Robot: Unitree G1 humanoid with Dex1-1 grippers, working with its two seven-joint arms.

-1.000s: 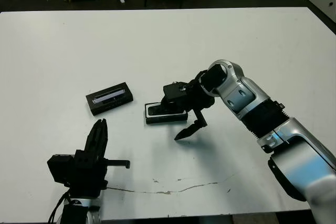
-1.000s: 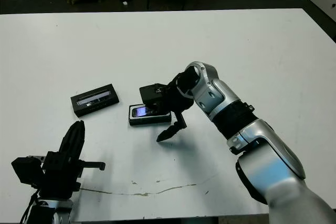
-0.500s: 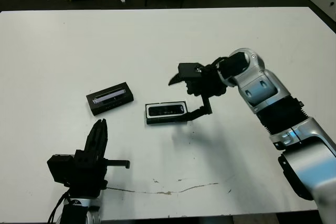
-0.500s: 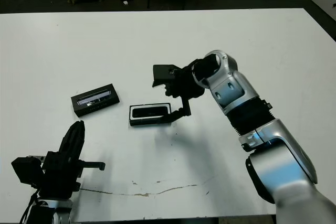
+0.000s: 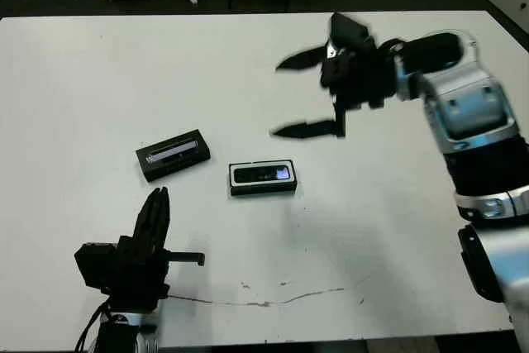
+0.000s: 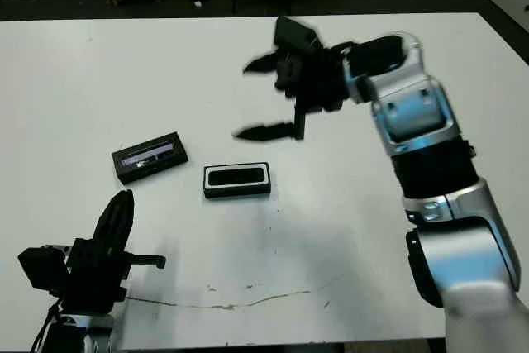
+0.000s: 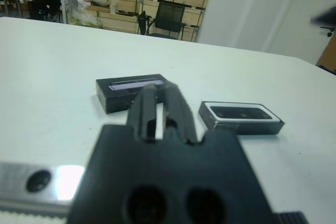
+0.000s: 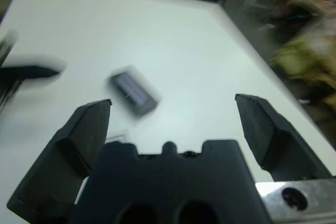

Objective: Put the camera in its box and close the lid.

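The right claw (image 5: 310, 95) hangs in the air above the far half of the tabletop (image 5: 99, 64), its two black fingers spread wide with nothing between them, well apart from the task's things. The left claw (image 5: 154, 219) sits low at the near edge, its fingers pressed almost together and empty.

The camera (image 5: 263, 174) lies inside the box (image 5: 262, 190), a dark bar framed by the white lining, with the box flat on the tabletop near its middle. So the first part of the job looks done. The lid (image 5: 172, 155) rests by itself just to the left of the box, apart from it, glossy strip facing up, so the box is uncovered.

What is left, by my judgement, is the closing: one claw has to pick up the lid, bring it over the box and seat it squarely. The left claw is the nearer of the two to the lid.
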